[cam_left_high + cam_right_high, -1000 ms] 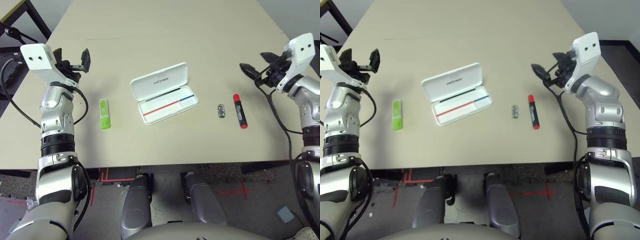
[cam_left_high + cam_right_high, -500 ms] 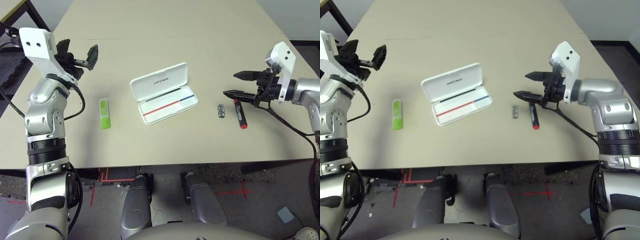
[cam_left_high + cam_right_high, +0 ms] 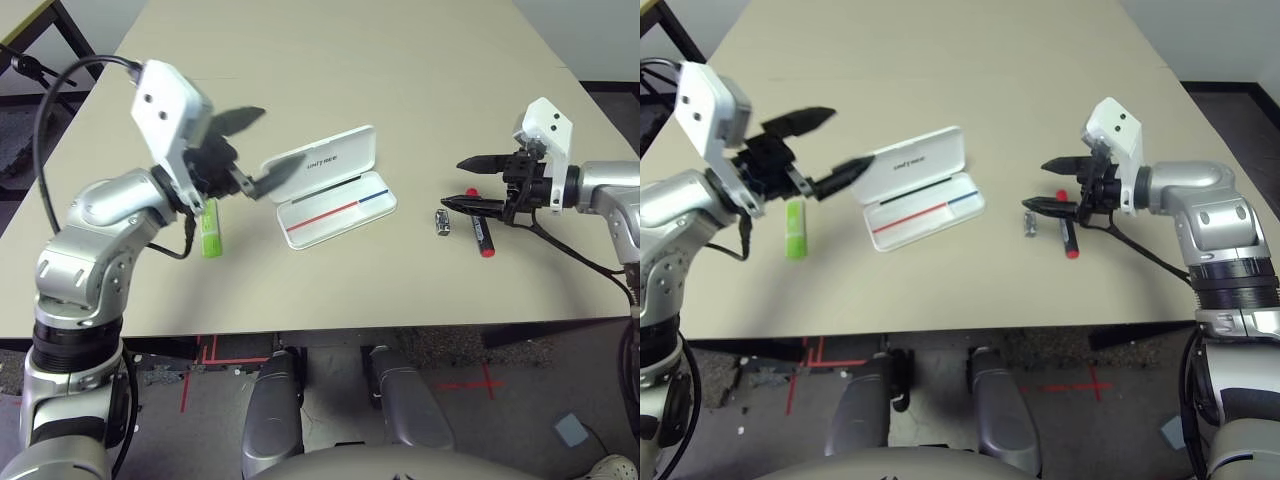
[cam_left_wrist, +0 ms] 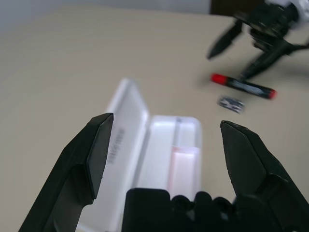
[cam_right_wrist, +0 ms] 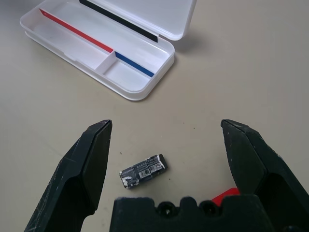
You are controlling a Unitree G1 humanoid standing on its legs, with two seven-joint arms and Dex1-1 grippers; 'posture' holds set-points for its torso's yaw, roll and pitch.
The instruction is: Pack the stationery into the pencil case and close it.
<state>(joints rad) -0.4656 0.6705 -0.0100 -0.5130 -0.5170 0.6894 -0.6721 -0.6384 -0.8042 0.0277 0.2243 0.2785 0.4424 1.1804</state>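
Observation:
The white pencil case [image 3: 330, 160] lies open mid-table, its lid tipped back and red and blue stripes on its tray [image 5: 72, 46]. My left gripper [image 3: 281, 138] hovers open just left of the lid. Under that wrist lies the green stick [image 3: 210, 235], partly covered. To the right of the case, a small silver-black piece [image 3: 442, 222] and the red marker [image 3: 482, 235] rest on the table. My right gripper [image 3: 451, 183] is open just above them, with nothing between its fingers [image 5: 96, 150].
The beige table [image 3: 330, 60] stretches far behind the case. Its front edge runs just below the items. A black stand [image 3: 30, 65] sits off the table's left side.
My left arm has swung in from the far left to beside the case lid. My right gripper has edged slightly left, closer over the small piece and marker.

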